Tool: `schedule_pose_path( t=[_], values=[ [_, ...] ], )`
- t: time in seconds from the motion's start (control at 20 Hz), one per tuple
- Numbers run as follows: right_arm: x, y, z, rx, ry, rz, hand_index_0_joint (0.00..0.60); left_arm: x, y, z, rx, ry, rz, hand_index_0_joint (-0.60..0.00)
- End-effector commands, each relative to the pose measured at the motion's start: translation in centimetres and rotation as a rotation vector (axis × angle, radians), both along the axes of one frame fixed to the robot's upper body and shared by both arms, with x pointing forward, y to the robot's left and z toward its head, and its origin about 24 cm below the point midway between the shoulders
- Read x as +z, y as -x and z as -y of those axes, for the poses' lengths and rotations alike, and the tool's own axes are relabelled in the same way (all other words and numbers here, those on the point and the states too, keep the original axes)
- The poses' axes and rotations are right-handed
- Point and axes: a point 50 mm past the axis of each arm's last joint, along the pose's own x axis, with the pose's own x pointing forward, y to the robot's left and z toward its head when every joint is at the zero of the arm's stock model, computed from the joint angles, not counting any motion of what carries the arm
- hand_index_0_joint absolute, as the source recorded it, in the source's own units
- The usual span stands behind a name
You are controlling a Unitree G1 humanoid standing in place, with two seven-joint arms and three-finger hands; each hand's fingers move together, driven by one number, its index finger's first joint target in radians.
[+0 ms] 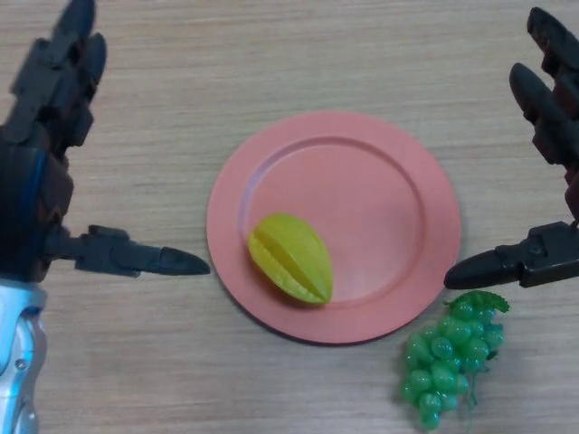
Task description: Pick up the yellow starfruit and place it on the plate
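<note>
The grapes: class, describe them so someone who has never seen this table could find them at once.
Start at the round pink plate in the middle of the wooden table. Just off its lower right rim lies a small bunch of green grapes. Unlike the smooth yellow starfruit on the plate, it is a knobbly green cluster.

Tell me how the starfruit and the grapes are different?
The starfruit is yellow and one smooth ridged piece; the grapes are green, a bunch of many little balls. The starfruit lies on the pink plate; the grapes lie on the wooden table beside it. Neither is held by a hand.
</note>
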Motion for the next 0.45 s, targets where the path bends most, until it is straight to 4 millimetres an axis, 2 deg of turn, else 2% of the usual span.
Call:
schedule_pose_path(
  t=[0.05,0.45],
  values=[
    [2.56,1.22,0.97,-0.032,0.026,0.194,0.000,2.70,1.52,-0.95,0.014,-0.020,0.151,0.000],
    [2.13,1.62,1.33,-0.012,-0.007,0.206,0.000,2.24,1.47,-1.43,0.041,-0.054,0.085,0.000]
  ],
)
